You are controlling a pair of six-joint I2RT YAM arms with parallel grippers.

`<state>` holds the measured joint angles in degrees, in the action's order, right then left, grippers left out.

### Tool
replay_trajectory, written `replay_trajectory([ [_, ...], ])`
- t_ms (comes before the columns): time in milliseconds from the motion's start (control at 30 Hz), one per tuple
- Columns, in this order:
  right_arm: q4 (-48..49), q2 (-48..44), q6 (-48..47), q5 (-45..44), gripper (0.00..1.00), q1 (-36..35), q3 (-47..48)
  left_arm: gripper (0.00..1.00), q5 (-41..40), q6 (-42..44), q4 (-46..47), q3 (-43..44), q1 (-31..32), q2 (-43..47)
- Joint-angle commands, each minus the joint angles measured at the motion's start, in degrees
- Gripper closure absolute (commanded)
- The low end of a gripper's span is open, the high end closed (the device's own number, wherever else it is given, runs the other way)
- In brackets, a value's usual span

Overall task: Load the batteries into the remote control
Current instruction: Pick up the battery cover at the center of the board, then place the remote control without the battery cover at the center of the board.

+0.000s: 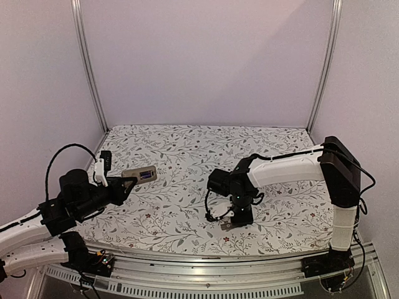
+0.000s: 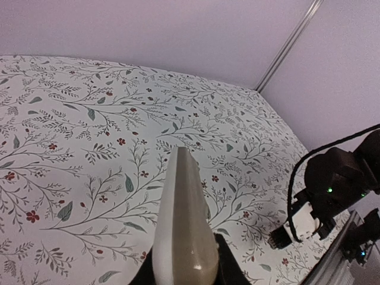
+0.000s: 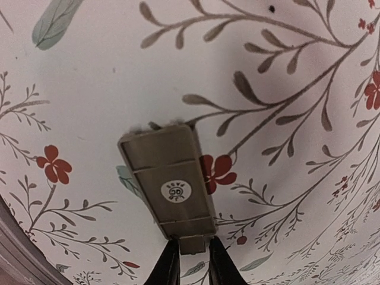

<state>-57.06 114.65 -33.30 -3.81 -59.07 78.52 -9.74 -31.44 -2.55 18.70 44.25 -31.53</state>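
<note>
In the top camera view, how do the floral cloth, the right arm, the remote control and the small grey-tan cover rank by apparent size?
1. floral cloth
2. right arm
3. remote control
4. cover; the arm hides part of it, so how much smaller it is remains unsure.

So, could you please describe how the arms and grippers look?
The left arm and right arm have white links, black joints and looping black cables. The left gripper and right gripper are black, with slim tapering fingers.
</note>
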Motion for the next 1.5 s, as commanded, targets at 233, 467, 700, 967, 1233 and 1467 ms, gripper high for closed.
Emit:
replay_trajectory([
  [233, 2.28, 0.6, 2.49, -0.59, 0.89, 0.18, 1.81, 1.0, 0.04, 0.99, 0.79, 1.34, 0.51, -0.73],
  [467, 4.07, -2.18, 3.27, -0.14, 0.9, 0.18, 0.43, 1.0, 1.85, -0.01, 1.59, 0.54, 0.49, -2.56],
  [700, 7.26, -4.61, 3.4, -0.81, 0.91, 0.18, -2.48, 1.0, 5.03, -4.69, 8.46, -4.45, 0.55, -5.47],
  [967, 9.25, -6.19, 3.41, -1.44, 0.91, 0.18, -3.9, 1.0, 9.03, -10.61, 18.71, -10.2, 0.5, -10.04],
  [1233, 9.85, -6.83, 3.5, -1.68, 0.92, 0.18, -4.96, 1.0, 14.16, -13.34, 29.9, -11.4, 0.49, -20.96],
  [1467, 10.17, -7.72, 3.98, -1.87, 0.92, 0.18, -5.57, 1.0, 17.24, -14.99, 35.07, -10.96, 0.49, -32.59],
])
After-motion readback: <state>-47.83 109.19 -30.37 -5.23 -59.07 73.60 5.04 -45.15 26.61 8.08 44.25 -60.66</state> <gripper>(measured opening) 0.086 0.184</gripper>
